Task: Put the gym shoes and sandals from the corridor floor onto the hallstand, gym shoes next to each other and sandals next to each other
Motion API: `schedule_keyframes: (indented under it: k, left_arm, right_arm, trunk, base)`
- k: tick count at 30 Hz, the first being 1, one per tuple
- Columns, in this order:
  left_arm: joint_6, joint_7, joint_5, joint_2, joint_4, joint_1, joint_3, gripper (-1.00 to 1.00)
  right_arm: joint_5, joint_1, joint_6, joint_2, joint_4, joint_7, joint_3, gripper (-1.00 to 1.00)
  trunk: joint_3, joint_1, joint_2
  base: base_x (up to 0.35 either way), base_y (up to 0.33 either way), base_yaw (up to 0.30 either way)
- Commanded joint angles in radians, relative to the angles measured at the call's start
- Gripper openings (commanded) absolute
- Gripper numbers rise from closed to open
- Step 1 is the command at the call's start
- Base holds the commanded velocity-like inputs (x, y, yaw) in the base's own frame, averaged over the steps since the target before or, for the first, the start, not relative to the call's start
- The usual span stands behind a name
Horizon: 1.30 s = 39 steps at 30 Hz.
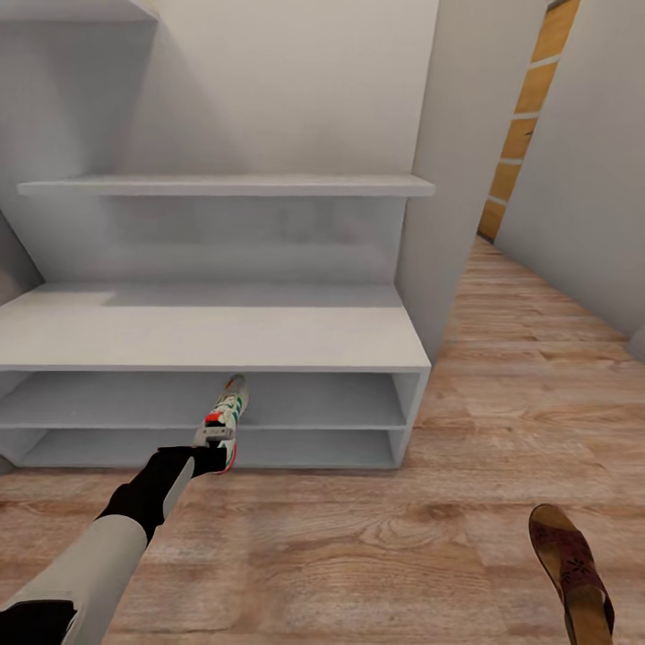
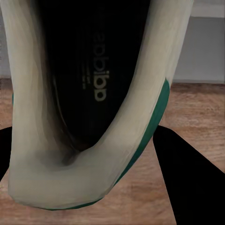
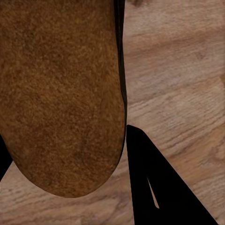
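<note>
- The gym shoe (image 1: 228,417) is white, with green stripes on its side and green at the heel; in the left wrist view the gym shoe (image 2: 93,103) shows a dark opening with a printed insole and a green edge.
- It is in the lower middle of the head view, held by the left gripper (image 1: 215,439) at its heel, in front of the low open shelves of the hallstand (image 1: 215,336).
- The left gripper's fingers (image 2: 187,178) stand on both sides of the heel, clamped on it.
- The sandal (image 1: 571,569) is brown leather with a tan-brown insole, at the lower right corner of the head view, over the corridor floor (image 1: 376,537).
- In the right wrist view the sandal (image 3: 61,93) lies between the dark fingers (image 3: 154,187) of the right gripper (image 3: 70,159); I cannot tell if they press it.
- The hallstand is pale grey-white, with a wide bench top, two low shelves and a floating shelf (image 1: 224,185) above; the floor is light brown wood planks.
- The shoe's long axis runs up the frame, toe toward the shelves.
- The sandal's long axis runs from upper left to lower right.
</note>
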Motion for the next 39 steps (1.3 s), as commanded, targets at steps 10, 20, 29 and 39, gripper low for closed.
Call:
schedule_keyframes:
  k: [10,20,29,39]
  left_arm:
    - [0.005,0.001,0.004,0.000,0.000,0.001,-0.001,-1.00]
    - [0.003,0.002,0.004,-0.005,0.000,0.001,-0.001,-1.00]
    - [0.003,0.002,0.004,0.000,0.000,0.001,-0.001,-1.00]
    - [0.002,0.082,0.005,-0.008,0.000,0.004,-0.003,-1.00]
  right_arm:
    - [0.005,0.000,0.006,0.000,0.003,0.005,0.000,-1.00]
    - [0.005,0.000,0.006,0.000,0.004,0.005,0.000,-1.00]
    - [0.005,0.000,0.006,0.000,0.004,0.005,0.001,-1.00]
    - [0.006,0.000,0.006,0.000,0.004,0.005,0.000,-1.00]
  trunk:
    - [-0.001,0.000,0.000]
    - [-0.001,0.000,0.000]
    - [-0.001,0.000,0.000]
    - [-0.001,0.000,0.000]
  base:
    - [0.147,0.119,0.000]
    - [0.142,0.011,0.000]
    - [0.171,0.000,0.000]
    - [0.157,0.000,0.000]
